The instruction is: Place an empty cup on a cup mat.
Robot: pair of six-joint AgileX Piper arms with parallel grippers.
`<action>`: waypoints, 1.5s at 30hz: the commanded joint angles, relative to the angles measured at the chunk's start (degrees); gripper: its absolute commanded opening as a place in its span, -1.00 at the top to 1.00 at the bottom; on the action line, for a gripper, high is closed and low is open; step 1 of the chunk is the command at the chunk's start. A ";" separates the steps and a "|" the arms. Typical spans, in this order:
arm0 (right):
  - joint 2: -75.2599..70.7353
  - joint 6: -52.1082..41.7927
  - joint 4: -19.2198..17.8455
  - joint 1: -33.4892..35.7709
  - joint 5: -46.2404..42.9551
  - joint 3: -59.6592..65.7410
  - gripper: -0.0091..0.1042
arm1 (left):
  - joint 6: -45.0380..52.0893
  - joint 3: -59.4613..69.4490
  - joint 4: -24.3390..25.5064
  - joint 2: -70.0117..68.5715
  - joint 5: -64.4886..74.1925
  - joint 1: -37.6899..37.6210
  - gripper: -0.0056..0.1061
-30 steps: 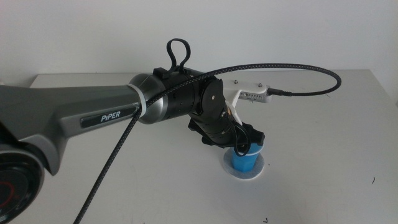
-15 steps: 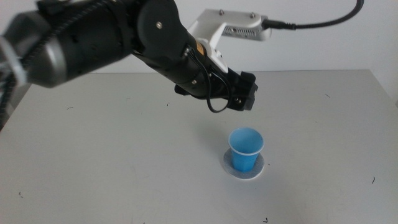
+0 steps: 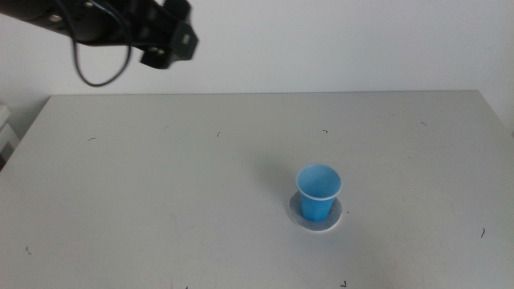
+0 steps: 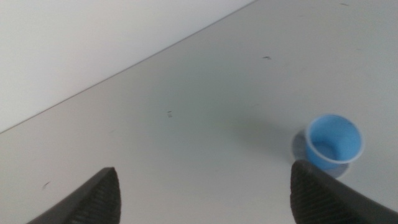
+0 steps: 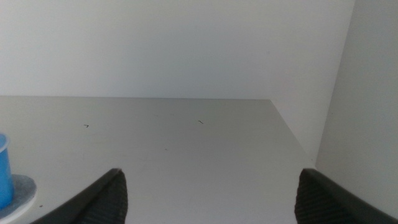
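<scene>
Blue cup [image 3: 319,192] stood upright on the mat [image 3: 316,218], centre-right of the table [image 3: 161,201], w/ nothing touching it. Placement looked done; nothing obvious left except clearing the arms. Left gripper [image 3: 165,38] hung high at the far-left, well apart from the cup, jaws spread wide and empty in its wrist view. Right gripper [image 5: 211,196] waited off to the side, jaws also wide, empty, cup [image 5: 3,171] and mat [image 5: 17,191] just at its view's edge.

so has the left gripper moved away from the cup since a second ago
Yes. The left gripper has pulled up and back toward the far left, well clear of the cup, which stands on the cup mat. Its jaws are open.
</scene>
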 commanded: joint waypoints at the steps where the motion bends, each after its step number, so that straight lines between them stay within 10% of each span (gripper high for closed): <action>1: -1.10 -0.49 -0.52 0.06 -4.46 -0.66 -0.82 | -0.23 -0.58 1.64 -4.14 -1.12 3.72 -0.98; 16: -1.10 -0.49 -0.52 0.06 -4.46 -0.66 -0.82 | 3.26 39.38 -2.63 -34.28 -30.21 32.10 -0.98; 32: -1.10 -0.49 -0.52 0.06 -4.46 -0.66 -0.82 | 1.12 85.99 -7.07 -59.43 -64.69 32.51 -0.98; 45: -1.10 -0.49 -0.52 0.06 -4.46 -0.66 -0.82 | 1.83 87.44 -5.37 -72.75 -46.06 32.57 -0.98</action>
